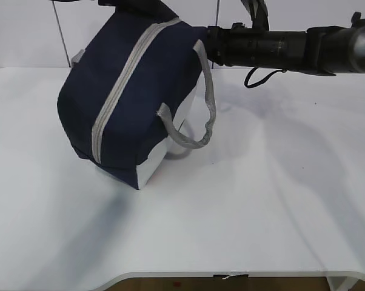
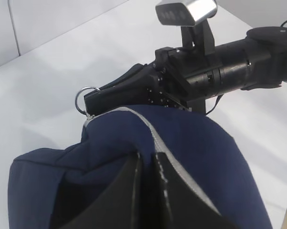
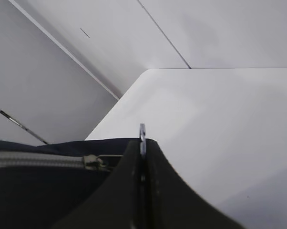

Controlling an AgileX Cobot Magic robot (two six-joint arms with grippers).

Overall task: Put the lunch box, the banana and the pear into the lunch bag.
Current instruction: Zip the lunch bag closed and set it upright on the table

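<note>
Exterior view: right end effector (image 3: 142,157) reaches level, pinching lunch bag's (image 1: 134,91) ring pull (image 3: 142,136).

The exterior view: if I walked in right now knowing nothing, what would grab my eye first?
Probably the lunch bag, a boxy navy thing tipped at a slant on the left of the white table, its grey zipper closed along the top. Next, the black arm reaching in from the right: the right gripper is pinched shut on the zipper's ring pull at the bag's far end. In the left wrist view, the left gripper is shut on the bag's navy fabric.
</note>
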